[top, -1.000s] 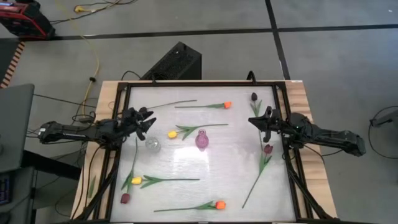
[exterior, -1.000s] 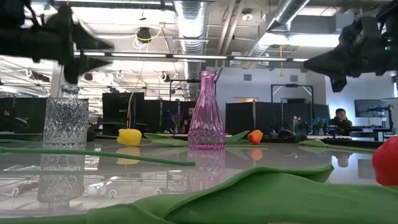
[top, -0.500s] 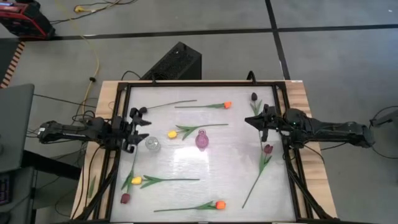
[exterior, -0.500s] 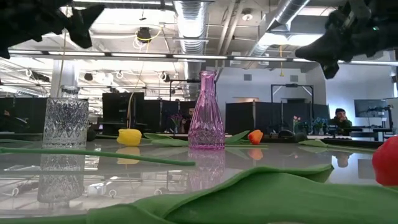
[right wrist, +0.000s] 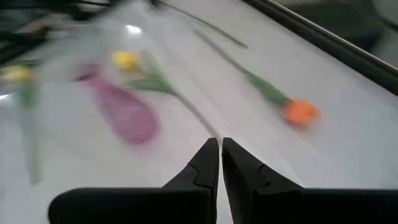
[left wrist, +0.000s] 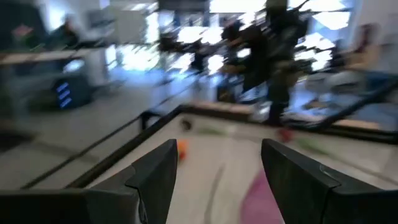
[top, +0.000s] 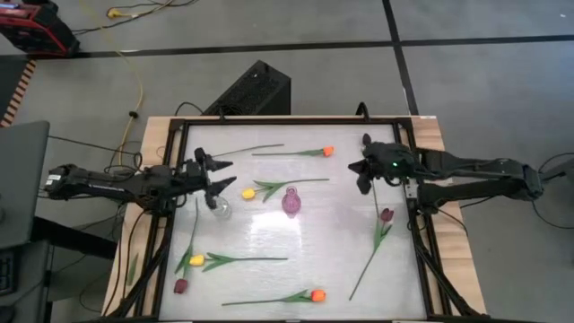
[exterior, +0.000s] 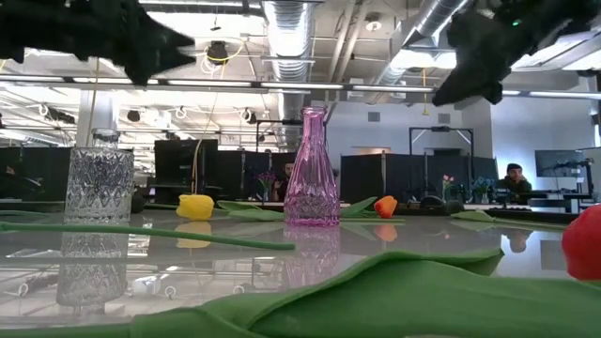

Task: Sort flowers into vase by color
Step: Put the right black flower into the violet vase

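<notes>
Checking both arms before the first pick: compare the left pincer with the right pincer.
The left pincer is open, fingers spread wide; the right pincer is shut, fingertips nearly touching. The left hangs beside the clear vase; the right sits near the table's far right, above a maroon tulip. Both hold nothing.

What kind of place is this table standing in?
Probably an open-plan lab or office: exposed silver ceiling ducts, rows of dark monitors, and a seated person at a desk behind the white table.
</notes>
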Motion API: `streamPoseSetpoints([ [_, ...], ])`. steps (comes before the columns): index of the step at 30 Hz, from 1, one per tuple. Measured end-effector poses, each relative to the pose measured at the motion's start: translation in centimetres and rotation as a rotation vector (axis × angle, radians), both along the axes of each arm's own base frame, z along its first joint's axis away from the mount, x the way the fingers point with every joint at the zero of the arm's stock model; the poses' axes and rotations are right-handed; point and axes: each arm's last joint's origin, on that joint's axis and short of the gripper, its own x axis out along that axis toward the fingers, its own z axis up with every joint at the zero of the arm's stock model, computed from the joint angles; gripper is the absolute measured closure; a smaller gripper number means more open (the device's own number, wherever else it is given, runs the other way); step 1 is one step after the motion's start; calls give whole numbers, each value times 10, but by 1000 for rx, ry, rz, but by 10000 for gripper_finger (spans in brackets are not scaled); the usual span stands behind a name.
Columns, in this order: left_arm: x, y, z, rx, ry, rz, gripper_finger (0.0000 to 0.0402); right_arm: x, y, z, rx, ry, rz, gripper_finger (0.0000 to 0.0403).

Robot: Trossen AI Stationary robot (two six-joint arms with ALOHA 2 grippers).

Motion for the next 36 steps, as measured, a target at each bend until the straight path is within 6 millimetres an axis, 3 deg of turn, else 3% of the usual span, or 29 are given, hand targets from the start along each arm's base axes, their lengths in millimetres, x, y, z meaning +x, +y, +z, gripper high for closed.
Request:
streamPoseSetpoints([
  [8,11,-5,-18,14,155,-59,180,10,-34,-12,249,306,-289,353],
  [18,10,-7,-13,111,140,-79,180,1,-80,-48,450,532,-548,341],
  [36,10,-7,-18,68,177,-84,180,10,-103,-95,533,697,-542,247],
])
